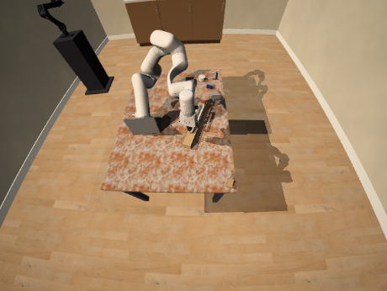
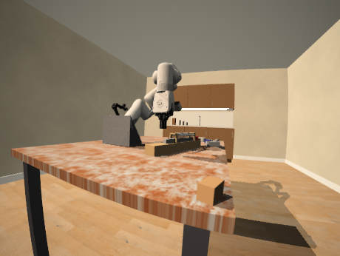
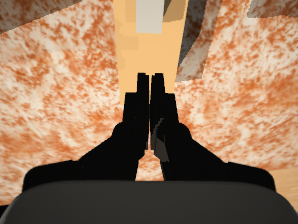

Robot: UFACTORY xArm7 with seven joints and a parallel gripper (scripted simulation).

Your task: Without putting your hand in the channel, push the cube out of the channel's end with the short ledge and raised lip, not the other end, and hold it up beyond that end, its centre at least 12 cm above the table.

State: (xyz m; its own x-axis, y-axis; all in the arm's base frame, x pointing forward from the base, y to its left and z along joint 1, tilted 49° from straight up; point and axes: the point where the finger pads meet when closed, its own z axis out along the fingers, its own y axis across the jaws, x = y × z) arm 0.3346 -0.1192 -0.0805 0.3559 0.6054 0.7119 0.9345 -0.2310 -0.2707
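Note:
The channel (image 1: 200, 121) is a long tan wooden trough lying on the marbled table, with a tan end piece (image 1: 188, 140) at its near end. It also shows in the exterior view (image 2: 177, 146). My gripper (image 1: 190, 129) (image 2: 162, 126) hangs above this near end, fingers shut and empty, well clear of the table. In the wrist view the shut fingertips point down over a tan strip (image 3: 150, 55). A pale grey block (image 3: 149, 15) lies further along the channel; I cannot tell for sure that it is the cube.
A tan block (image 2: 210, 190) (image 1: 230, 182) sits at the table's near right corner. A grey box (image 1: 142, 125) stands by the arm's base. Several small objects (image 1: 209, 86) lie at the far end of the table, with a blue piece (image 1: 204, 102) by the channel's far end.

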